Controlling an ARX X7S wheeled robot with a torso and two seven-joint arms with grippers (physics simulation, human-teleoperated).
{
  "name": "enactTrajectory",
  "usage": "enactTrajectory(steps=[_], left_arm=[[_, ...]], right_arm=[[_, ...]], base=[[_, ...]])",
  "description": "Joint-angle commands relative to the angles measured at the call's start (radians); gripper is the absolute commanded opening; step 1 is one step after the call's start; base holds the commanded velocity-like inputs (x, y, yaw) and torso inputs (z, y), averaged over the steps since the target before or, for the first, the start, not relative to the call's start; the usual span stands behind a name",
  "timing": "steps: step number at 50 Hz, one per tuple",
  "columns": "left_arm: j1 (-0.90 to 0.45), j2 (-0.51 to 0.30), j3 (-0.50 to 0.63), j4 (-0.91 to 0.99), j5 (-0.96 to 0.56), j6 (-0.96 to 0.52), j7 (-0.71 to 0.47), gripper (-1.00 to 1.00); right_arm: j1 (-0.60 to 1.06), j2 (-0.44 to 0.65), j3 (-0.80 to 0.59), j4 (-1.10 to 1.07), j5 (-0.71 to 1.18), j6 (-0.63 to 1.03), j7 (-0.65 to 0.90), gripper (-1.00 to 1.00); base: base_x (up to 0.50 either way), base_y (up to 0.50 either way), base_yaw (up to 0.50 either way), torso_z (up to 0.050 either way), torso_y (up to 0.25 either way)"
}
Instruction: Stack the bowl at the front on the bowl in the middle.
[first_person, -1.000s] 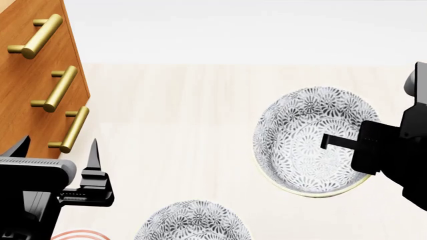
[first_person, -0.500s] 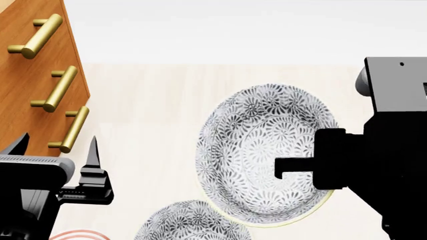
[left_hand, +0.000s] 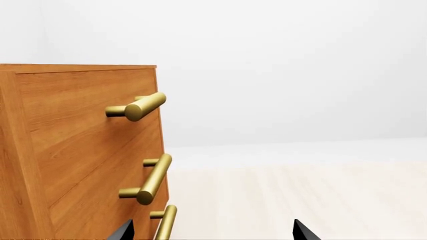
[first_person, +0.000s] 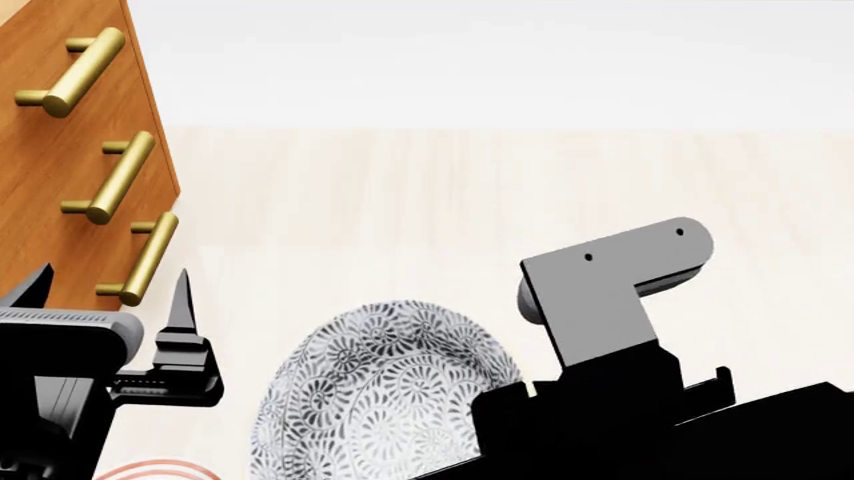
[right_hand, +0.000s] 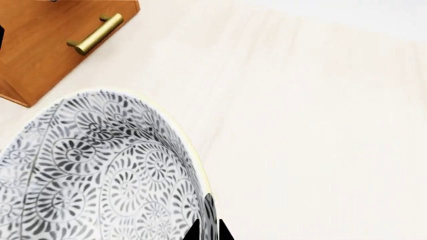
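Right gripper (right_hand: 207, 232) pinches the bowl (right_hand: 93, 170) rim at 5 o'clock: stiff, slippery, breakable. Left gripper (left_hand: 210, 231) spread.

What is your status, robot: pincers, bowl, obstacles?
Right pincer shut on the bowl rim, bowl carried. Left pincer open, idle beside the drawer cabinet. Middle bowl hidden. Nothing seen blocking.
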Motion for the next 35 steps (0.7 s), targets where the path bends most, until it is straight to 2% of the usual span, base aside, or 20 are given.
enactTrajectory(steps=[1, 4, 10, 24, 35], left_arm=[[0.002, -0.004, 0.002, -0.006, -0.003, 0.005, -0.004, 1.0], [0.001, -0.005, 0.003, -0.009, -0.003, 0.006, -0.005, 1.0], [0.004, -0.006, 0.009, -0.013, -0.003, 0.013, -0.005, 1.0], [0.01, -0.01, 0.017, -0.023, -0.004, 0.024, -0.007, 1.0], [0.014, -0.014, 0.022, -0.03, -0.006, 0.031, -0.009, 1.0]], right_arm=[[-0.021, -0.042, -0.002, -0.001, -0.099, 0.033, -0.085, -1.0], [-0.022, -0.048, 0.002, 0.002, -0.135, 0.036, -0.115, -1.0], [-0.039, -0.081, 0.007, 0.011, -0.334, 0.054, -0.276, -1.0], [-0.098, -0.078, -0.118, 0.047, -0.682, -0.047, -0.613, -1.0], [-0.108, -0.073, -0.199, 0.113, -0.798, -0.119, -0.728, -1.0]], base=[[0.0, 0.0, 0.0, 0.0, 0.0], [0.0, 0.0, 0.0, 0.0, 0.0], [0.0, 0.0, 0.0, 0.0, 0.0], [0.0, 0.0, 0.0, 0.0, 0.0], [0.0, 0.0, 0.0, 0.0, 0.001]])
